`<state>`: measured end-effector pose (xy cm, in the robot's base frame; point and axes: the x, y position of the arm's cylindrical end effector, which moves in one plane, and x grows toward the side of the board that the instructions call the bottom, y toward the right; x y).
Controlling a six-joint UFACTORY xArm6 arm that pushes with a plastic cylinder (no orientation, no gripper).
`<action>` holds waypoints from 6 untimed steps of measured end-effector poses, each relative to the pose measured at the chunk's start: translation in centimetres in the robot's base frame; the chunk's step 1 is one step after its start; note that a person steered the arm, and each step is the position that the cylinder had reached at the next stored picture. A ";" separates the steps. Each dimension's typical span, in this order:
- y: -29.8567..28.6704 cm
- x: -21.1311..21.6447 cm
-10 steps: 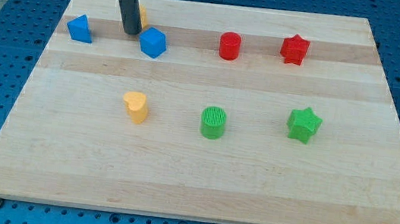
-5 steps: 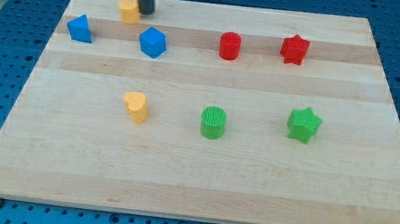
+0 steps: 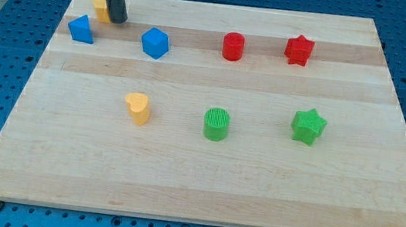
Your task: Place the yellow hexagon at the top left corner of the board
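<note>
Yellow hexagon (image 3: pixel 101 6) near board (image 3: pixel 204 168) top-left corner, my tip (image 3: pixel 117 20) touching its right side. No pincer fitted. Risk: overpush sends hexagon off edge, or nudges blue block (image 3: pixel 81 29).

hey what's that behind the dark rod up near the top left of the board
A yellow block, surely the yellow hexagon; only its left part shows. The rod covers the rest, so its shape can't be confirmed. My tip sits at its right side.

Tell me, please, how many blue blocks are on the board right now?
2. One blue block sits near the view's left edge, just below the yellow hexagon and my tip. The other blue block lies to my tip's right. None seems hidden.
</note>
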<state>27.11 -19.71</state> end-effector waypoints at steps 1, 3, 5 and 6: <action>-0.4 0.6; -2.5 -2.9; -2.2 -2.0; 1.3 -0.8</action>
